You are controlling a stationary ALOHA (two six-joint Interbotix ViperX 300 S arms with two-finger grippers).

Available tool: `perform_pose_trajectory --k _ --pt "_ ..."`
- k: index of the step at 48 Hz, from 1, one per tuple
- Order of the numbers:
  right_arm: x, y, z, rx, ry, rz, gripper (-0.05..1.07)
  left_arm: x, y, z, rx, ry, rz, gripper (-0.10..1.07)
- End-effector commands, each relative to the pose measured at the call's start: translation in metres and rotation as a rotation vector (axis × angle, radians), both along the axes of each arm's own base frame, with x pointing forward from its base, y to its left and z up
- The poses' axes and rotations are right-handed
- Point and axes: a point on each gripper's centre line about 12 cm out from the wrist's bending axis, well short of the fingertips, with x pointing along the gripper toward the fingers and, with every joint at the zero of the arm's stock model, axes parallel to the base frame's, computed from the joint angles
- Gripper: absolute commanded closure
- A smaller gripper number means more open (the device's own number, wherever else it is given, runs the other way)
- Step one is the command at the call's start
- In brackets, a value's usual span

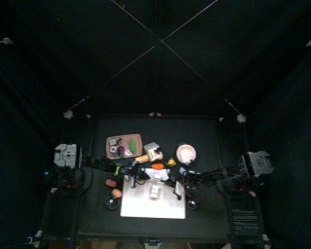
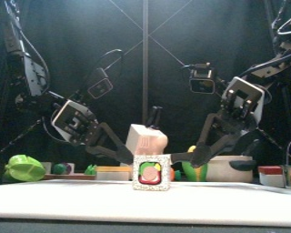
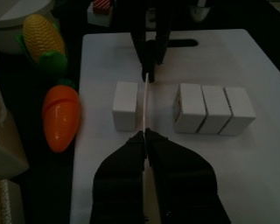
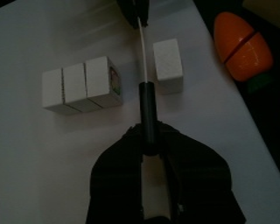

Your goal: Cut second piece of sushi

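top: white board [image 1: 155, 200] is lying near the tabletop's front edge | front: sushi [image 2: 152, 171] is standing on it | left wrist: left gripper [image 3: 146, 144] is pinching the knife [image 3: 146, 92] between one cut piece [image 3: 127, 107] and three joined pieces [image 3: 210, 109] | right wrist: right gripper [image 4: 149, 140] is clamping the same knife.

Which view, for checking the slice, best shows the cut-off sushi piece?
Left wrist view: the cut piece lies apart from the other three, knife between. Right wrist shows it off-centre; front shows only the roll's end face; top, nothing clear.
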Motion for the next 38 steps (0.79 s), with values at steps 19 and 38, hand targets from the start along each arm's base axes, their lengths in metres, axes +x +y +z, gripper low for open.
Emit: perform_pose_trajectory --k 19,38 --pt "0.013 0.024 0.048 0.020 -0.105 0.098 0.72 0.004 -0.037 0.041 0.006 -0.123 -0.104 0.57" --pt "0.017 0.032 0.037 0.024 -0.070 0.115 0.72 0.001 -0.053 0.021 -0.010 -0.062 -0.131 0.57"
